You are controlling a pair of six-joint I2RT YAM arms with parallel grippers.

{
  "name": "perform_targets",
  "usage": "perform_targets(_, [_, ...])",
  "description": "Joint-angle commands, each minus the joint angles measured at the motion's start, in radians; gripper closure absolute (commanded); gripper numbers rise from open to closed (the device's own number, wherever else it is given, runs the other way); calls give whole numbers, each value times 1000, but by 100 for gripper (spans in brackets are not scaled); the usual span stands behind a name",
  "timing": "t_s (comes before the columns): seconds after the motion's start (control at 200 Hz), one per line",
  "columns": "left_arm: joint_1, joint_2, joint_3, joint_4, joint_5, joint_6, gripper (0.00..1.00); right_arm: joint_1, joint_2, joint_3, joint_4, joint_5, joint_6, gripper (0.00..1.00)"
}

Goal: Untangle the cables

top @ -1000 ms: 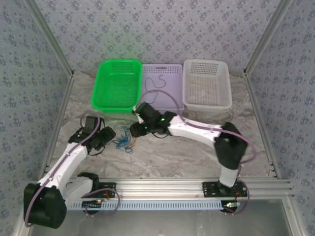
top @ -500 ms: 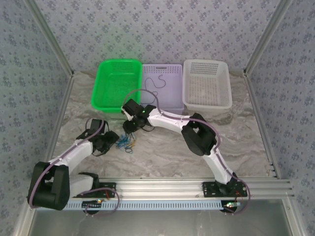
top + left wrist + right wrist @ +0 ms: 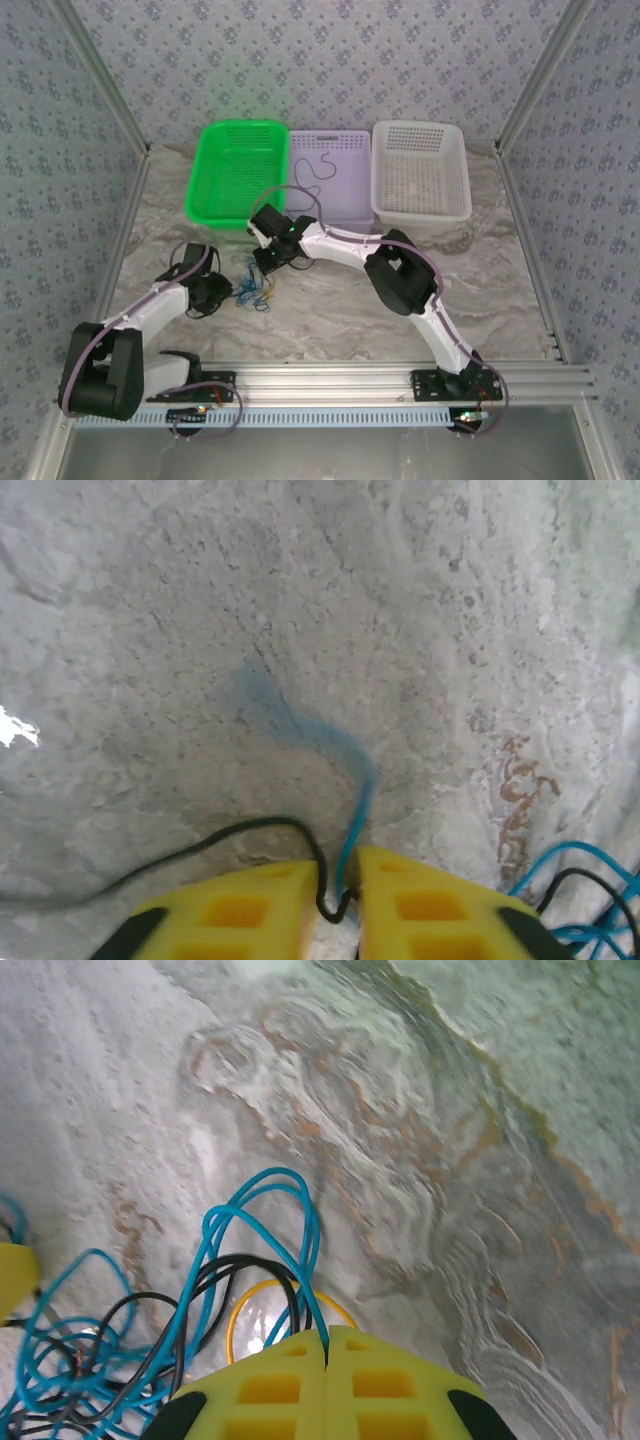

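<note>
The cables [image 3: 250, 291] lie in a small blue, black and yellow tangle on the marble table between my two grippers. My left gripper [image 3: 224, 290] sits at the tangle's left side. In the left wrist view it [image 3: 341, 868] is closing on a blue cable [image 3: 358, 805] and a black cable [image 3: 240, 828]. My right gripper [image 3: 263, 266] is at the tangle's far side. In the right wrist view it [image 3: 326, 1338] is shut on a blue cable [image 3: 262, 1208], with black loops [image 3: 238, 1266] and a yellow loop [image 3: 238, 1312] just ahead of it.
Three baskets stand along the back: green [image 3: 238, 215], purple [image 3: 345, 215] with a thin dark cable [image 3: 318, 170] inside, and white [image 3: 420, 212]. The aluminium rail [image 3: 330, 378] runs along the near edge. Patterned walls close in both sides.
The right gripper has closed on a blue cable, and the left is still closing on blue and black cables. The right arm has swung left and down to the tangle, and the left gripper has edged in.
</note>
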Motion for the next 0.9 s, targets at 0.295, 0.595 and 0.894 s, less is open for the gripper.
perform_targets(0.295, [-2, 39, -22, 175, -92, 58, 100, -155, -525, -361, 63, 140, 43, 100])
perform_targets(0.595, [-2, 43, 11, 163, -86, 78, 100, -287, -778, -464, 28, 149, 45, 100])
perform_targets(0.894, [-2, 47, 43, 156, -72, 113, 100, -344, -926, -454, -63, 191, 28, 100])
